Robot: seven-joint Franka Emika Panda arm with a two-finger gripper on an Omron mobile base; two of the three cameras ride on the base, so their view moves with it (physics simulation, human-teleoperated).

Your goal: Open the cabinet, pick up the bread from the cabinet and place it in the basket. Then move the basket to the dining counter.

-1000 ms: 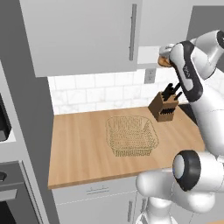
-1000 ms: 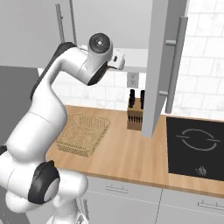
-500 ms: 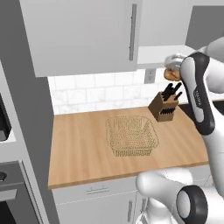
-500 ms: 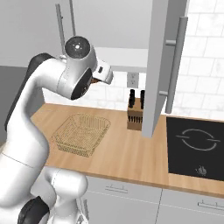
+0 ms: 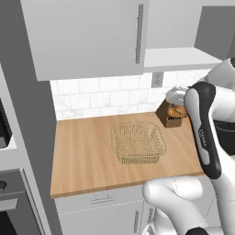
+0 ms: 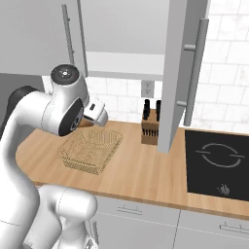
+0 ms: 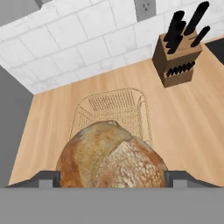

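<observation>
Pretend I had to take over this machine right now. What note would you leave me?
Gripper: shut on the bread, carried in the air above the worktop, near the basket.
Basket: empty, on the wooden worktop by the tiled wall, beside the knife block.
Cabinet: door swung open, shelf bare.
Done: cabinet opened, bread taken out.
Left: lower the bread into the basket, let go, then carry the basket to the dining counter.

Open air above the basket (image 7: 111,111); knife block (image 7: 178,59) (handles up) standing well aside.
</observation>
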